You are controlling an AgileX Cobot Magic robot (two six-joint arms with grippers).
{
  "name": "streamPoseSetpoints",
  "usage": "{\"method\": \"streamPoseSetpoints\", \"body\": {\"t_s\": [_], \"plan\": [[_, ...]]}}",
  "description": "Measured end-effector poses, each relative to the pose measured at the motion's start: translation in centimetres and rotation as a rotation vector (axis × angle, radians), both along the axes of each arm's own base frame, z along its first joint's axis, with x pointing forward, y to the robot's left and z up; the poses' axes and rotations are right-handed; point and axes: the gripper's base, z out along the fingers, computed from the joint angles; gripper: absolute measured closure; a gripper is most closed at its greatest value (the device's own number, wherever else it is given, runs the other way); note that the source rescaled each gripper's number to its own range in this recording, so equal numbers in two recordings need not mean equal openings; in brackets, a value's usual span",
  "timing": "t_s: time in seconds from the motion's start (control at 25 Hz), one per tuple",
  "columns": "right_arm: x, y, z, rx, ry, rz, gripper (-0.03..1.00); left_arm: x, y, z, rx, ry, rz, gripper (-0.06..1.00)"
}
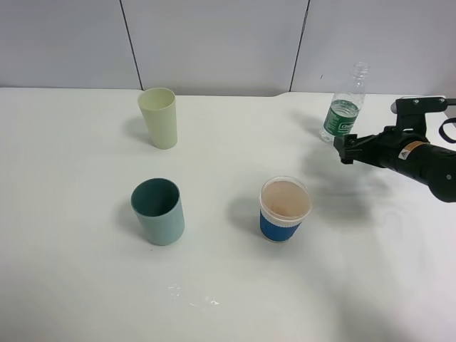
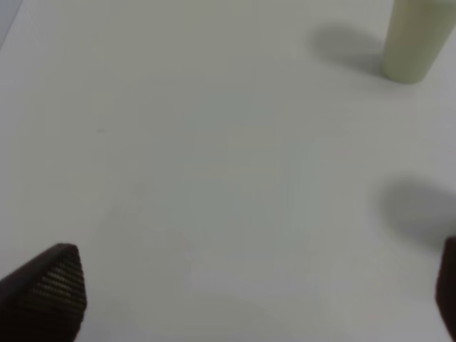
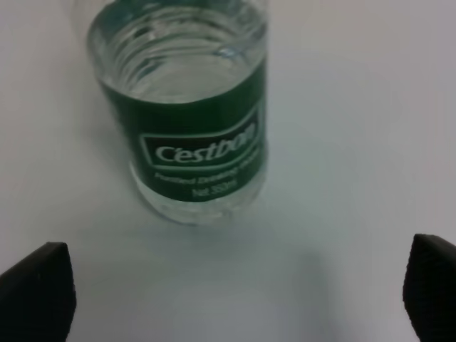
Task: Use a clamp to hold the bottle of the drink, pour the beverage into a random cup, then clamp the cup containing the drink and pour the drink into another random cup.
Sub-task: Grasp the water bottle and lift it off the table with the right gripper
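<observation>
The bottle of the drink (image 1: 345, 107) stands upright at the back right of the table, clear with a dark green label. My right gripper, the clamp (image 1: 343, 149), hovers just in front of it on its black arm. In the right wrist view the bottle (image 3: 189, 135) lies ahead of the open gripper (image 3: 231, 299), outside its two dark fingertips (image 3: 37, 291). The teal cup (image 1: 158, 211) stands front left. The blue-sleeved cup (image 1: 284, 209) stands near the middle. My left gripper (image 2: 246, 292) hangs open over bare table and is out of the high view.
A pale yellow-green cup (image 1: 159, 117) stands at the back left and also shows in the left wrist view (image 2: 417, 39). A few small wet spots (image 1: 192, 296) lie on the white table (image 1: 71, 285) near its front edge. A grey wall runs along the back.
</observation>
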Motion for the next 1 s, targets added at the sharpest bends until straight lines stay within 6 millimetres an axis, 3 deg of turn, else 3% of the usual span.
{"method": "streamPoseSetpoints", "body": {"t_s": [0.68, 1.0], "plan": [[6.3, 0.8, -1.2, -0.05, -0.072, 0.13, 0.05, 0.0, 0.0, 0.0, 0.0, 0.0, 0.0, -0.06], [8.0, 1.9, -1.3, -0.071, -0.109, 0.201, 0.05, 0.0, 0.0, 0.0, 0.0, 0.0, 0.0, -0.06]]}}
